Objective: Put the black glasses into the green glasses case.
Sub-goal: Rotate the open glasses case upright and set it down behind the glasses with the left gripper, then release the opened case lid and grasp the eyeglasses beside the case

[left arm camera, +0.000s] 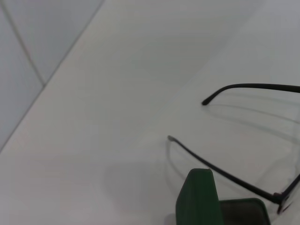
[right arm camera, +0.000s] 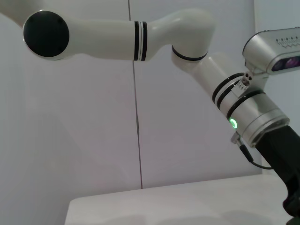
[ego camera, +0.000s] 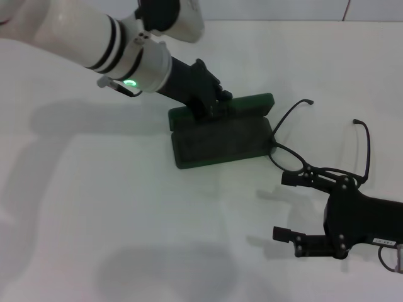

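Nearest you, right gripper (ego camera: 291, 206) hovers jaws wide apart, holding nothing, upper finger at the black glasses (ego camera: 318, 148): thin wire-like frame, roundish lenses, curved temples, on the white table (ego camera: 126, 220). Beyond, green glasses case (ego camera: 220, 133) lies open, matte; left gripper (ego camera: 211, 100) at its lid, jaws unreadable.

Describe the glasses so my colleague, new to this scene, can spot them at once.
On the white table, find the open green case under the left gripper. The glasses lie right beside it, by the right gripper: thin black wire frames, temples unfolded, unlike the bulky grippers.
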### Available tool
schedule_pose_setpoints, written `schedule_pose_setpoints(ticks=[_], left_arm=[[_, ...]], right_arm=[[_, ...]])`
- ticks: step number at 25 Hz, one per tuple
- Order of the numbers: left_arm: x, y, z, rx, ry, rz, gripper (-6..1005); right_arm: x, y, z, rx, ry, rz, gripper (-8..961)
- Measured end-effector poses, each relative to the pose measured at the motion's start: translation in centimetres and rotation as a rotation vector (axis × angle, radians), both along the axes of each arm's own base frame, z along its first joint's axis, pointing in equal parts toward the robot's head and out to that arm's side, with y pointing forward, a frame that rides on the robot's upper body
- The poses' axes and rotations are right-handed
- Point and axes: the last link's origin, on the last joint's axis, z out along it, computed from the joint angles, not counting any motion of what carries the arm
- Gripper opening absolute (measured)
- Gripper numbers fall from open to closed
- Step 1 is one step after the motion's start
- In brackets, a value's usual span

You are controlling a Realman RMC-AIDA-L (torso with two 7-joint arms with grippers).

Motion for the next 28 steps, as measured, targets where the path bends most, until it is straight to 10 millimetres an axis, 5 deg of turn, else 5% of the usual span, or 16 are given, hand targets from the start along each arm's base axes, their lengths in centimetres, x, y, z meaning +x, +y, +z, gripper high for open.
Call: schedule_pose_setpoints(ticks=[8, 14, 19, 28], left_arm=[[0.8, -0.5, -1.1, -0.02, 0.017, -0.006, 215], [1.6, 0.0, -0.6, 0.015, 0.01, 0.005, 321], [2.1, 0.0, 0.6, 0.051, -0.024, -0.002, 563], [1.4, -2.9, 2.8, 0.072, -0.426, 0.079, 647]], right_arm=[[0.3, -0.3, 0.0, -0.001, 0.0, -0.008, 871], [0.5, -0.3, 0.2, 0.005, -0.003, -0.012, 870], [0.4, -0.2, 0.3, 0.008, -0.003, -0.01, 870], [-1.9, 3.3, 3.1, 0.021, -0.034, 0.009, 869]])
